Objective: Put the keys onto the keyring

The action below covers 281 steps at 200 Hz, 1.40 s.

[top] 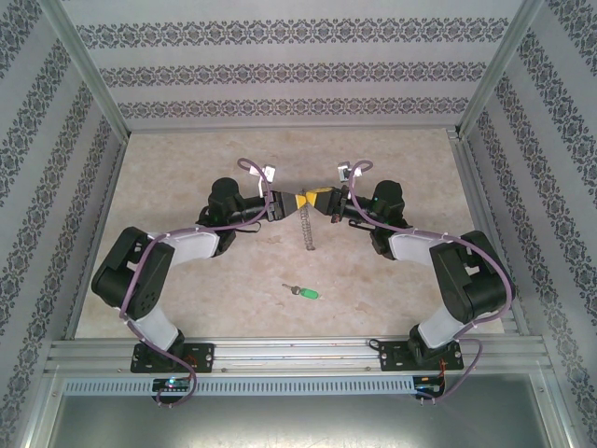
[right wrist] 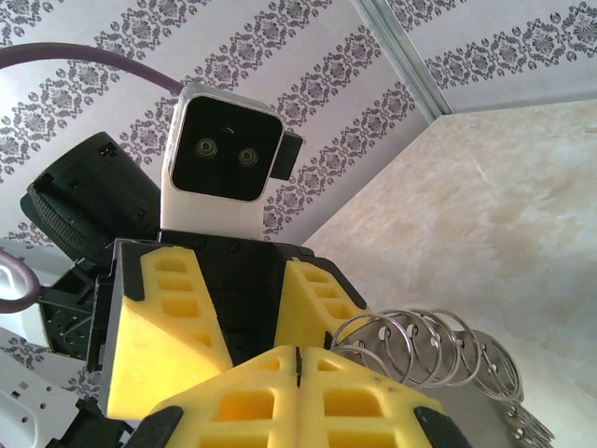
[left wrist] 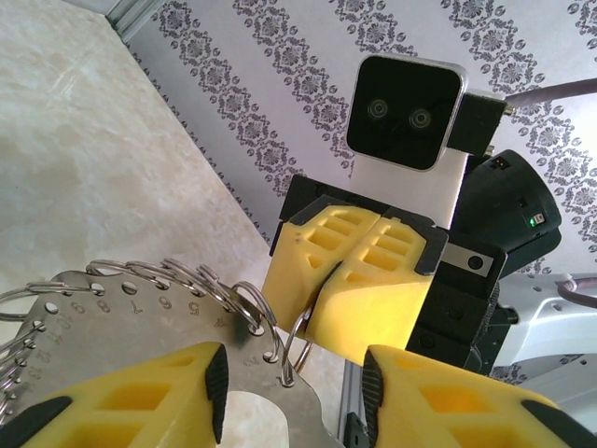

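The key point(top: 303, 292), silver with a bright green head, lies on the table in front of both arms. The keyring point(top: 308, 229) is a silver plate point(left wrist: 121, 327) with numbered holes that carries several split rings point(right wrist: 420, 350); it hangs in the air between the two grippers. My right gripper point(left wrist: 315, 313) is shut, pinching the end ring. My left gripper point(left wrist: 294, 392) faces it with its jaws apart on either side of the plate's end; a gap shows beside its right finger point(left wrist: 420, 397).
Metal frame rails point(top: 289, 355) run along the near edge, and patterned walls point(top: 298, 75) close in the back and sides. The marbled tabletop point(top: 187, 177) lies under both arms. The left arm's camera housing point(right wrist: 224, 145) faces the right wrist closely.
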Each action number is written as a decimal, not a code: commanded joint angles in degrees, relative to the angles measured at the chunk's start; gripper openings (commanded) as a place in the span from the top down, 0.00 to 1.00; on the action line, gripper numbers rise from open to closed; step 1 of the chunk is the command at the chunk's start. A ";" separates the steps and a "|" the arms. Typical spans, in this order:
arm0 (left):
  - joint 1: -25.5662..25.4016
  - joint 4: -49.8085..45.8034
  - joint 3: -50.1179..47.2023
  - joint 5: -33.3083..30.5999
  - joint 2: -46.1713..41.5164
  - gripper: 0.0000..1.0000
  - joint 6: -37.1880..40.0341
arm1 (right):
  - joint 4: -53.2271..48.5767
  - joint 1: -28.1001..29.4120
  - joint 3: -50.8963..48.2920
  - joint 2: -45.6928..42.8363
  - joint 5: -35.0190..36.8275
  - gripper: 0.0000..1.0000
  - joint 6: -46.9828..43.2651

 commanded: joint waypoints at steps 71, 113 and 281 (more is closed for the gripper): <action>0.33 10.95 0.83 3.03 2.74 0.74 -5.17 | 4.85 0.95 1.65 0.83 -1.21 1.00 0.38; 0.31 11.15 0.54 2.83 2.43 0.85 -5.39 | 5.03 0.93 1.64 1.09 -0.82 1.00 0.48; 0.31 -20.86 4.54 0.77 -9.08 1.00 23.45 | -7.62 -3.96 -6.91 -16.30 7.45 0.52 -0.85</action>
